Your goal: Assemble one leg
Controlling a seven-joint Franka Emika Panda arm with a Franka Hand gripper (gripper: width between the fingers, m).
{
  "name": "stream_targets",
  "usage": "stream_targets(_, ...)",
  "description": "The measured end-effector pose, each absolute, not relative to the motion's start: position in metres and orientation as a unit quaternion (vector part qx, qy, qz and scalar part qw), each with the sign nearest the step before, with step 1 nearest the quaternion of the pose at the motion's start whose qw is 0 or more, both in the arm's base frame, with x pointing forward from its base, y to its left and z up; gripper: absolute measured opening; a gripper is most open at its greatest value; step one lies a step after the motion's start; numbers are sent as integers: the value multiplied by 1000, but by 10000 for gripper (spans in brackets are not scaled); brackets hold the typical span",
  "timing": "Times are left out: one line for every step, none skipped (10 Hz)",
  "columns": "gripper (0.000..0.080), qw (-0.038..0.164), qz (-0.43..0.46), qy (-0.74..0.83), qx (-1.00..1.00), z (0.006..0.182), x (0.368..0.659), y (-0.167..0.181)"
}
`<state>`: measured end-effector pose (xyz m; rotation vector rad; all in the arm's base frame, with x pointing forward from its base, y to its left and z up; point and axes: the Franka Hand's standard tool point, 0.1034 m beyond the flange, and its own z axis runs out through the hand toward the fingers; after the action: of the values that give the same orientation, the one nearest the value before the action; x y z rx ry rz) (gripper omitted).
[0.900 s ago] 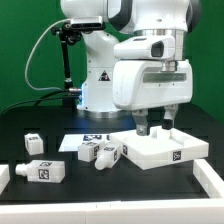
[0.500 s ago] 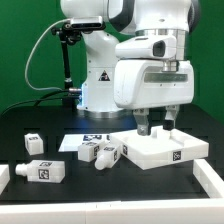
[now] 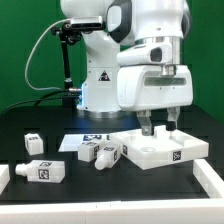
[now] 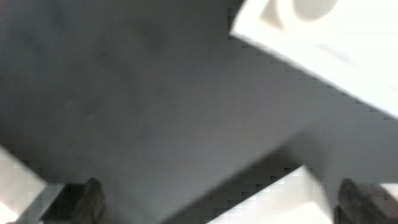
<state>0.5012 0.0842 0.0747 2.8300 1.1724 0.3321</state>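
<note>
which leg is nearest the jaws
The right-hand leg of the middle pair in the exterior view, just beside the tabletop; the others sit farther toward that view's left.

arm: the white panda arm (image 3: 150,25) rose from its base (image 3: 98,80) and folded over toward the exterior view's right.
wrist: the wrist (image 3: 158,55) pointed straight down, with the hand held vertical beneath it.
gripper: the gripper (image 3: 159,124) hung low and aimed downward.
fingers: the two dark fingers (image 3: 148,126) stood parallel, with the jaws spread wide.
wrist view: both fingertips (image 4: 80,200) showed dark and blurred, far from each other.
</note>
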Motion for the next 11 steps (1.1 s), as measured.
stream_targets(650, 21, 126, 383, 915, 66, 491, 96)
stream_targets(650, 24, 116, 391, 913, 65, 490, 93)
stream_targets(650, 24, 118, 391, 913, 65, 491, 94)
stream_targets(650, 23, 117, 392, 912, 65, 490, 94)
stream_targets(650, 23, 114, 389, 914, 65, 488, 93)
stream_targets(650, 25, 88, 372, 924, 65, 474, 85)
stream_targets(650, 31, 68, 354, 932, 70, 462, 75)
stream_targets(650, 33, 56, 338, 939, 74, 459, 61)
stream_targets(650, 30, 59, 325, 944, 76, 463, 52)
stream_targets(650, 29, 57, 329, 942, 74, 462, 56)
stream_targets(650, 29, 57, 330, 942, 74, 462, 57)
